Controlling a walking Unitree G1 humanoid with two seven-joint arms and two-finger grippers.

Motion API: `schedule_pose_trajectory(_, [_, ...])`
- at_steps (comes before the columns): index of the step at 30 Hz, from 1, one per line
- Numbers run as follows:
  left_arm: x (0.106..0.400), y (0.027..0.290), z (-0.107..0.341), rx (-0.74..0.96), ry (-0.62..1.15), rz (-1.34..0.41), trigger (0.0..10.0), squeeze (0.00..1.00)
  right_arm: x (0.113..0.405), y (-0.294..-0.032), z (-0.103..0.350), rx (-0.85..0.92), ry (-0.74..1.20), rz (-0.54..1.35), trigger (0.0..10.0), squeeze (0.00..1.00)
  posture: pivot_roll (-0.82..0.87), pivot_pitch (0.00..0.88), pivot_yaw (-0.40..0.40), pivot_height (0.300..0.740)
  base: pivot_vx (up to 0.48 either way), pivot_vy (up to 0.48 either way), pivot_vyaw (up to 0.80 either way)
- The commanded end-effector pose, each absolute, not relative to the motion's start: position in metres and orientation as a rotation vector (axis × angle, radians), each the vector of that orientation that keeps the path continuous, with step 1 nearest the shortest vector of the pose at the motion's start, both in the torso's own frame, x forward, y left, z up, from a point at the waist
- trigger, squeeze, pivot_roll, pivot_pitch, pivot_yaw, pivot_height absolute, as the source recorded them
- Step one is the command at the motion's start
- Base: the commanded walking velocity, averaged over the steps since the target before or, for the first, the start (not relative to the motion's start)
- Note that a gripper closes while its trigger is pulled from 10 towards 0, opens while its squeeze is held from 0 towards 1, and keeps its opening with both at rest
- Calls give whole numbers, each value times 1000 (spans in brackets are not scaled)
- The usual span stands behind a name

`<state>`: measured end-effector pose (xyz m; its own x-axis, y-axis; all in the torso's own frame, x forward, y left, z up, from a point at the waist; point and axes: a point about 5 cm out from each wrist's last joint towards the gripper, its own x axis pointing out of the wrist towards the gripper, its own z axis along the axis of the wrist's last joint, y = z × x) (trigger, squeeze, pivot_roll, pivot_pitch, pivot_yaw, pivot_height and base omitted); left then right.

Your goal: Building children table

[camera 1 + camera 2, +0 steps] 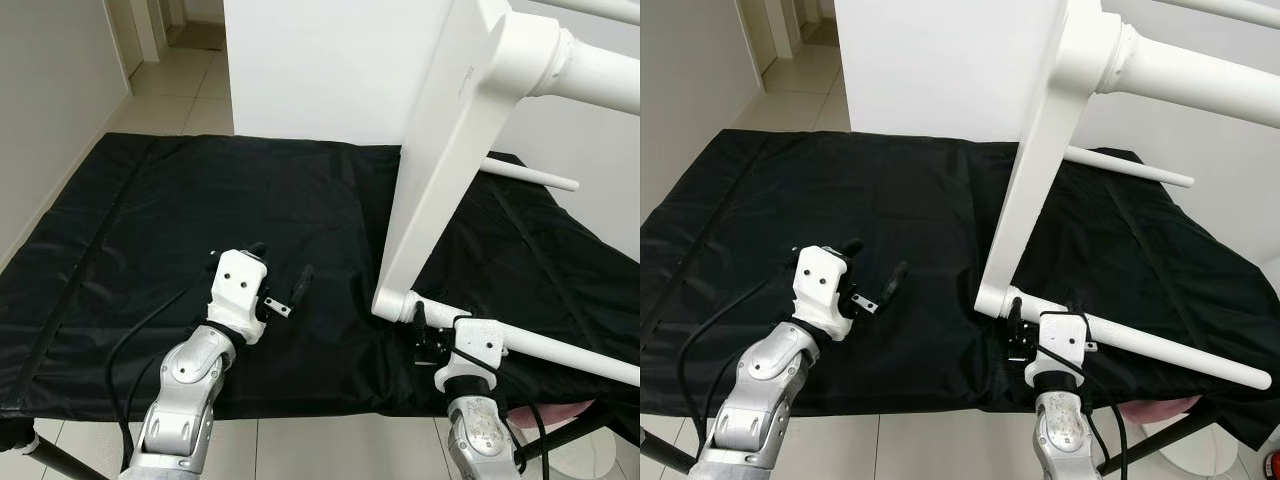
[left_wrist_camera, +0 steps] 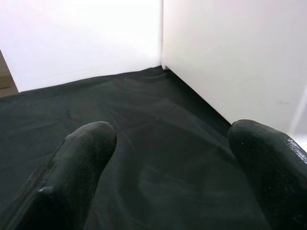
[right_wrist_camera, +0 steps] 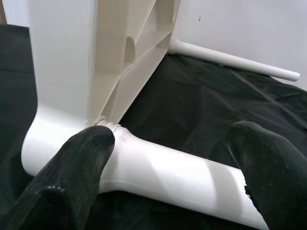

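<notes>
While the left gripper point(image 1: 285, 287) idles open over the black cloth point(image 1: 150, 220), the right gripper point(image 3: 168, 158), jaws spread, is at the lower leg point(image 3: 168, 175) of the tipped tabletop point(image 1: 440, 150); close squarely near the joint.

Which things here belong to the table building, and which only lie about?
Job: white plastic tabletop standing on edge; white round leg at its lower corner; right gripper beside that leg; left gripper, open.
About: black cloth sheet; tiled floor.

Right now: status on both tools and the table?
Left tool open, over black sheet. Right tool open, at white plastic table lower leg. Table on its side; nothing blocking.
</notes>
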<state>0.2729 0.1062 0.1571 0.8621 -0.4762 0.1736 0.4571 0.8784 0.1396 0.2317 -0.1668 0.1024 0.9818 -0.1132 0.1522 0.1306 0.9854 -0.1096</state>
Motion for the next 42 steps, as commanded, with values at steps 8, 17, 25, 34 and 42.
schedule_pose_trajectory(8, [274,115,158,60,-195,-398,10000,1000,237,-162,107,-148,-183,-63,10000,976,-6,0,-56,740,0,0,0])
schedule_pose_trajectory(17, [272,113,152,107,-170,-429,10000,0,239,-163,104,-174,-178,-51,10000,0,-17,0,-46,740,0,0,0])
schedule_pose_trajectory(25, [271,110,164,104,-211,-447,10000,0,241,-154,110,-125,-194,55,10000,0,-15,0,-53,740,0,0,0])
schedule_pose_trajectory(34, [267,111,153,87,-185,-418,10000,0,241,-157,103,-133,-179,71,10000,0,3,0,-70,740,0,0,0])
schedule_pose_trajectory(42, [265,117,136,85,-159,-364,10000,0,244,-153,89,-135,-145,64,10000,0,16,0,-77,740,0,0,0])
